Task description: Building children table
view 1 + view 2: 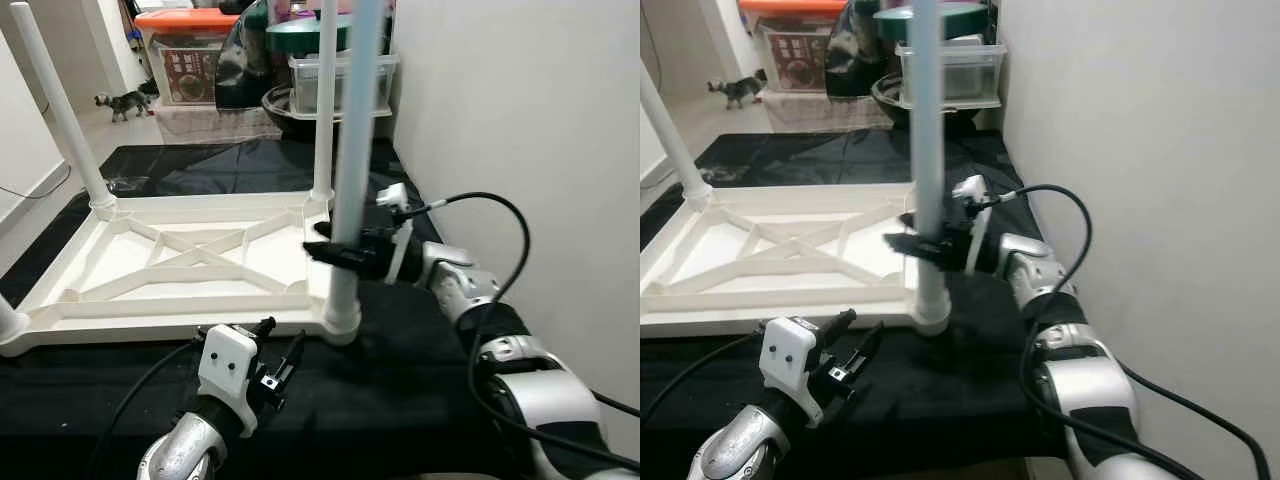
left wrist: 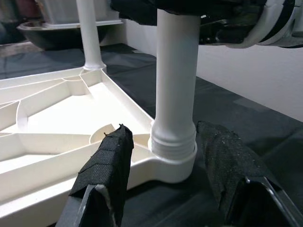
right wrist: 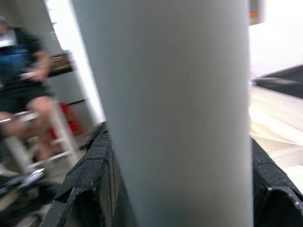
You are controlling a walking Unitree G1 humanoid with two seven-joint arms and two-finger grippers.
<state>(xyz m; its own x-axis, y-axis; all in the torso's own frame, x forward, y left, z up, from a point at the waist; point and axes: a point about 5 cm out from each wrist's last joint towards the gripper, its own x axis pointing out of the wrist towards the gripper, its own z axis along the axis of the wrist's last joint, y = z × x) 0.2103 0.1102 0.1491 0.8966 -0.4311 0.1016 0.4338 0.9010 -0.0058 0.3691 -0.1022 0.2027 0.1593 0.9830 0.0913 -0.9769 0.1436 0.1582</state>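
Note:
A white children's table top (image 1: 190, 262) lies upside down on a black cloth. Two white legs stand in its far corners, one on the left (image 1: 62, 125) and one on the right (image 1: 324, 110). A third leg (image 1: 352, 150) stands upright in the near right corner socket (image 2: 173, 158). My right gripper (image 1: 340, 252) is shut on this leg well above the socket, and its fingers (image 3: 94, 175) press on both sides of the tube (image 3: 180, 113). My left gripper (image 1: 283, 335) is open, well above the cloth just in front of the socket, with its fingers (image 2: 109, 165) spread to either side.
A white wall (image 1: 520, 110) runs close along the right. Storage boxes (image 1: 185, 55), a clear tub (image 1: 300, 85) and a dark bowl (image 1: 285, 108) stand beyond the cloth. A small cat (image 1: 122, 102) is on the floor at the far left. A person (image 3: 23, 71) sits behind.

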